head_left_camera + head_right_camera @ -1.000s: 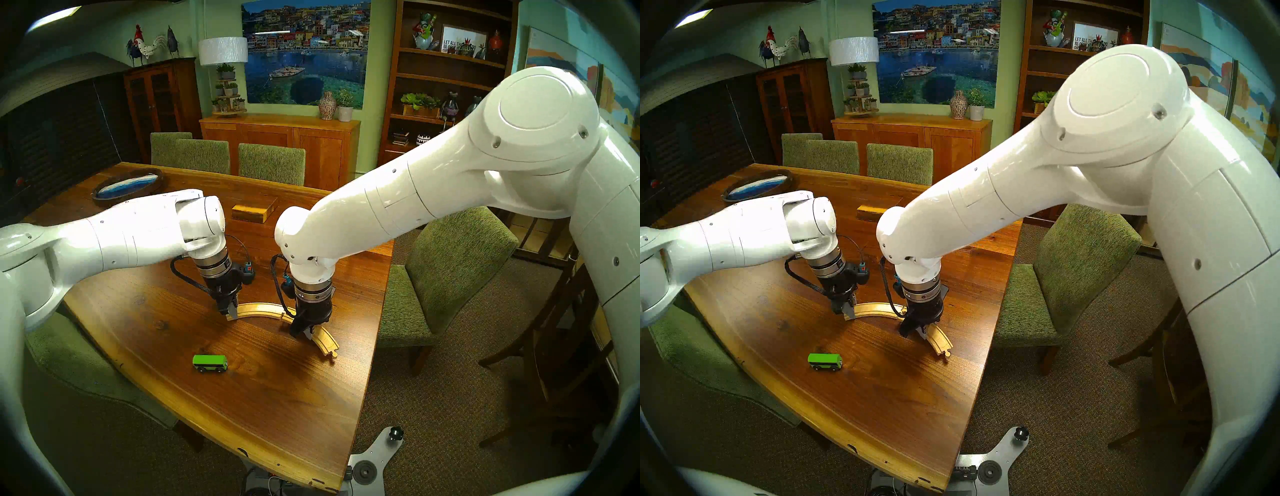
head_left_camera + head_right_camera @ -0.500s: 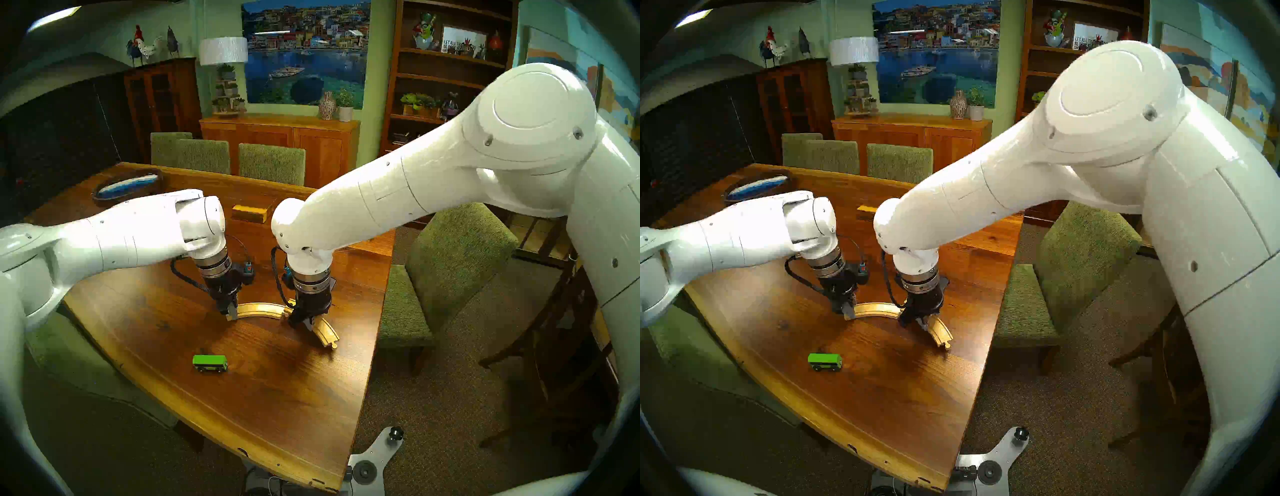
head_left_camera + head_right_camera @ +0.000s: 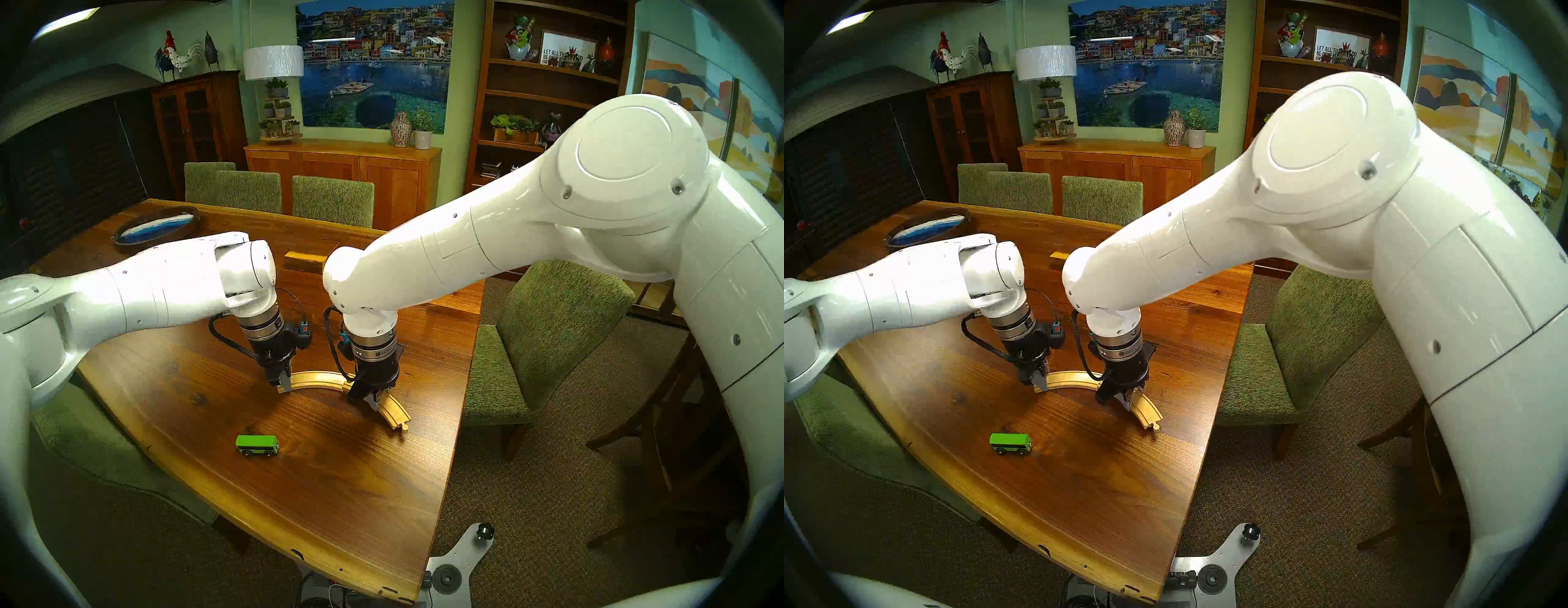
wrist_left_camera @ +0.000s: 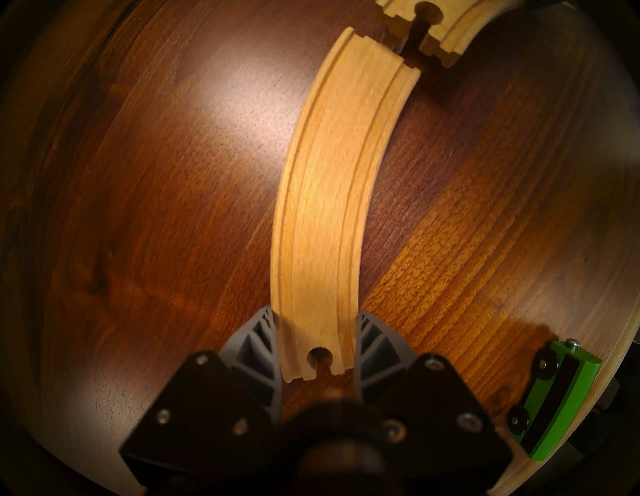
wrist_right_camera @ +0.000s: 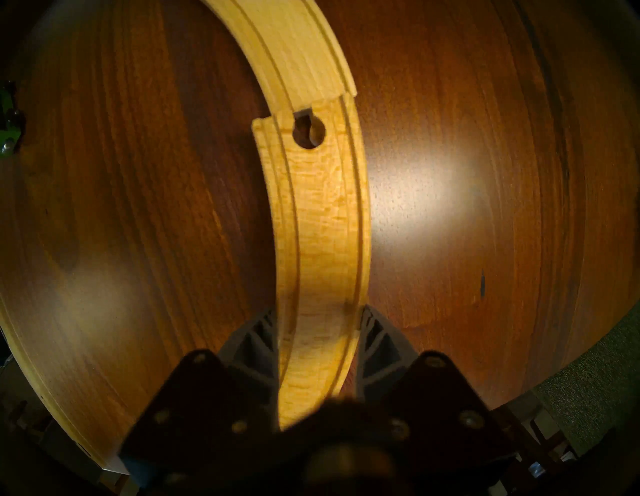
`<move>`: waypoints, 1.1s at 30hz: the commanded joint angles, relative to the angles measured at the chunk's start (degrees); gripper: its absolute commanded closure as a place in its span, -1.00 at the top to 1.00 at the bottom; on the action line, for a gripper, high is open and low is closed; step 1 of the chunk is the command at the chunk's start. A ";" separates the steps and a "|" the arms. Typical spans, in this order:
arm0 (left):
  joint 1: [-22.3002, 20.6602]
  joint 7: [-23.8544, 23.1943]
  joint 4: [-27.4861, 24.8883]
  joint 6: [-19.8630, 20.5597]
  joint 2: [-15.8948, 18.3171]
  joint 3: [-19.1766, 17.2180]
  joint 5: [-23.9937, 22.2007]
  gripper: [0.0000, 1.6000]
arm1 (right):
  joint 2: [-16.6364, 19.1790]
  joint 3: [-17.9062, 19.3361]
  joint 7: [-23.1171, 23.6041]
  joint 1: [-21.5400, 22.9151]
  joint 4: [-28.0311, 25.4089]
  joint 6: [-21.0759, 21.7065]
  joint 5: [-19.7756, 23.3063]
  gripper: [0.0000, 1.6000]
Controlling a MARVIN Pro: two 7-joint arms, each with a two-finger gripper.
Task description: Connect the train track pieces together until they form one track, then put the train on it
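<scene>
Two curved pale-wood grooved track pieces are end to end in an arc, the left one lying on the dark wooden tabletop and the right one held just above it. The left gripper has its jaws clamped across the socket end of the left-hand track piece, and the left wrist view shows a grey finger against each side edge there. The right gripper has its jaws clamped across the right-hand track piece, partway along it. That piece's peg end hangs free near the tabletop's edge.

In the right wrist view the socket of the right-hand piece sits over the left piece's end, with the peg only partly showing in the hole and the side edges offset. The joint looks started but not seated, as far as I can judge.

The small bright-green toy train stands on its black wheels nearer the robot, well apart from both pieces.

The pieces look stiff, light and smooth, so they should slide easily on the polished wood and will not flex to forgive misalignment. Holding them across the width, as now, seems sound, and pressing down near the joint probably matters most. The train looks light and hard and likely to roll, so a grip across its flat sides would suit.

A rectangular wooden box sits farther back, partly hidden by the right arm.
</scene>
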 commanded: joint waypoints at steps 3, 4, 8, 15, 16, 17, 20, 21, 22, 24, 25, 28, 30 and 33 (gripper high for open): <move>-1.10 -0.01 0.00 -0.07 -0.11 -0.71 0.02 -1.00 | -0.54 -0.17 0.63 0.70 2.31 0.44 -1.08 -1.00; -1.10 -0.01 0.00 -0.06 -0.11 -0.72 0.02 -1.00 | -0.59 -0.23 0.71 0.69 2.39 0.44 -1.12 -1.00; -1.09 -0.02 0.00 -0.06 -0.11 -0.73 0.03 -1.00 | -0.90 -0.54 1.15 0.55 2.93 0.44 -1.22 -1.00; -1.08 -0.04 0.01 -0.06 -0.11 -0.76 0.06 -1.00 | -1.41 -1.26 2.57 0.05 3.99 0.44 -1.85 -1.00; -1.07 -0.04 0.01 -0.06 -0.11 -0.76 0.06 -1.00 | -1.47 -1.34 2.74 0.03 4.05 0.44 -1.95 -1.00; -1.07 -0.04 0.01 -0.06 -0.11 -0.77 0.07 -1.00 | -1.53 -1.45 2.91 0.03 4.10 0.44 -2.01 -1.00; -1.06 -0.04 0.00 -0.06 -0.11 -0.78 0.08 -1.00 | -2.61 -2.75 3.06 0.30 4.66 0.44 -1.19 -1.00; -1.06 -0.04 0.00 -0.06 -0.11 -0.78 0.08 -1.00 | -3.14 -3.42 3.02 0.47 4.84 0.44 -0.71 -1.00; -1.06 -0.05 0.00 -0.06 -0.11 -0.79 0.08 -1.00 | -3.33 -3.57 3.24 0.45 5.01 0.44 -0.74 -1.00; -1.06 -0.05 0.00 -0.06 -0.11 -0.79 0.09 -1.00 | -4.12 -4.41 3.46 0.65 5.32 0.44 -0.30 -1.00; -1.05 -0.05 0.00 -0.06 -0.11 -0.80 0.09 -1.00 | -4.35 -4.65 3.67 0.66 5.46 0.44 -0.24 -1.00; -1.04 -0.07 0.01 -0.05 -0.11 -0.82 0.11 -1.00 | -4.98 -5.37 4.11 0.78 5.81 0.44 0.17 -1.00; -1.03 -0.07 0.01 -0.05 -0.11 -0.84 0.12 -1.00 | -5.31 -5.76 4.52 0.84 6.02 0.44 0.25 -1.00; -1.02 -0.08 0.01 -0.05 -0.11 -0.85 0.13 -1.00 | -5.60 -6.10 5.07 0.86 6.26 0.44 0.15 -1.00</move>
